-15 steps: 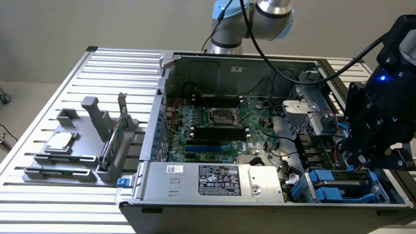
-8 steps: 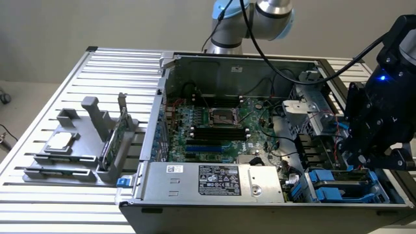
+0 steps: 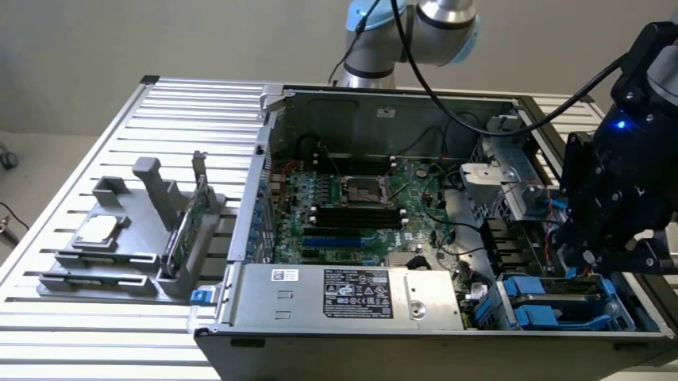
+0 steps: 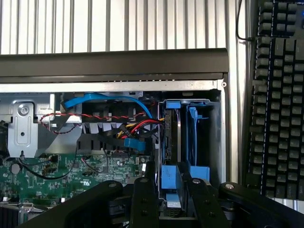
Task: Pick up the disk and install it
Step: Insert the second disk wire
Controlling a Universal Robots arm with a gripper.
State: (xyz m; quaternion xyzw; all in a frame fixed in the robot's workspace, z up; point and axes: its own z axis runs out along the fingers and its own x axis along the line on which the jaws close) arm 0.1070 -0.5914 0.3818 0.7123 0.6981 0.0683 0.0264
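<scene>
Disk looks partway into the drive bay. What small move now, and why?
Probably a short, straight push deeper into the drive bay: the disk stands on edge in its slot, lined up, yet its blue carrier end at the gripper seems to sit proud of the neighbouring carrier.

Quick tally from my end: one open computer case (image 3: 424,238), one motherboard (image 3: 360,214) inside, one power supply (image 3: 350,294). Just past my gripper (image 4: 172,190) fingers (image 4: 144,199) I count two blue carriers in the bay, one holding the disk (image 4: 171,137), one empty (image 4: 195,137). One keyboard (image 4: 278,95), one grey parts rack (image 3: 138,238) with one silver chip (image 3: 98,232).
</scene>
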